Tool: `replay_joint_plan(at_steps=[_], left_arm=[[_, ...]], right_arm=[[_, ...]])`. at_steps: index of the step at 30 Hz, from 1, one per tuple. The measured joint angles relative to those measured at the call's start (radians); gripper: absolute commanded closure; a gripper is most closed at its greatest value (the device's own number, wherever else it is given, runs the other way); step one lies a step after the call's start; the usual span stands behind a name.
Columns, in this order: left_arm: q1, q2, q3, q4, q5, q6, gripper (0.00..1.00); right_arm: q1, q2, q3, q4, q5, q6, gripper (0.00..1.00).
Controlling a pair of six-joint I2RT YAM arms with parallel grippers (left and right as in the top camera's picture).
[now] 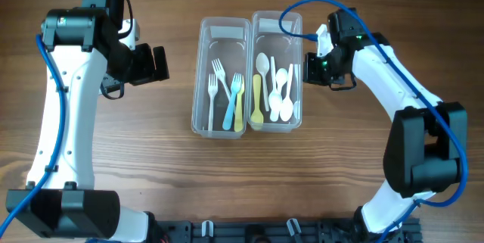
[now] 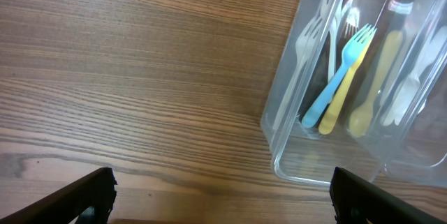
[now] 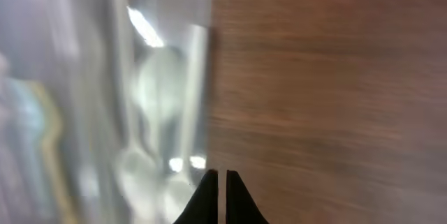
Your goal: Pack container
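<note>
The counter [image 1: 242,175] is brown wood grain; the containers [image 1: 224,25] are clear. Inside lie a blue fork [image 1: 229,113], yellow fork [image 1: 239,116], white forks [image 1: 213,91], white spoons [image 1: 284,95], yellow spoon [image 1: 256,105]. The arms [image 1: 64,122] are white and black.

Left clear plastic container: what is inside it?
Inside the left clear plastic container are two white plastic forks and a blue plastic fork lying across a yellow plastic fork. The blue fork covers part of the yellow one, so its tines are not fully visible.
</note>
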Motion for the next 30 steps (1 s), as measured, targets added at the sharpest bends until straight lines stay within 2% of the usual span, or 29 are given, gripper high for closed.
replay_joint_plan(at_steps=[4,9,11,14,16,24,30], left_arm=[[0.0,0.0,0.0,0.0,0.0,0.0,0.0],[0.0,0.0,0.0,0.0,0.0,0.0,0.0],[0.0,0.0,0.0,0.0,0.0,0.0,0.0],[0.0,0.0,0.0,0.0,0.0,0.0,0.0],[0.0,0.0,0.0,0.001,0.0,0.0,0.0],[0.0,0.0,0.0,0.0,0.0,0.0,0.0],[0.0,0.0,0.0,0.0,0.0,0.0,0.0]], right_arm=[[-0.009,-0.098,0.031,-0.05,0.113,-0.013,0.96],[-0.013,-0.394,0.141,-0.045,0.17,-0.042,0.95],[-0.013,-0.545,0.181,-0.029,0.179,-0.049,0.92],[-0.013,-0.742,0.211,-0.017,0.188,-0.057,0.6],[-0.013,-0.893,0.213,-0.019,0.192,-0.076,0.0],[-0.013,-1.071,0.21,-0.097,0.193,-0.086,0.0],[-0.013,-1.111,0.208,-0.214,0.179,-0.066,0.0]])
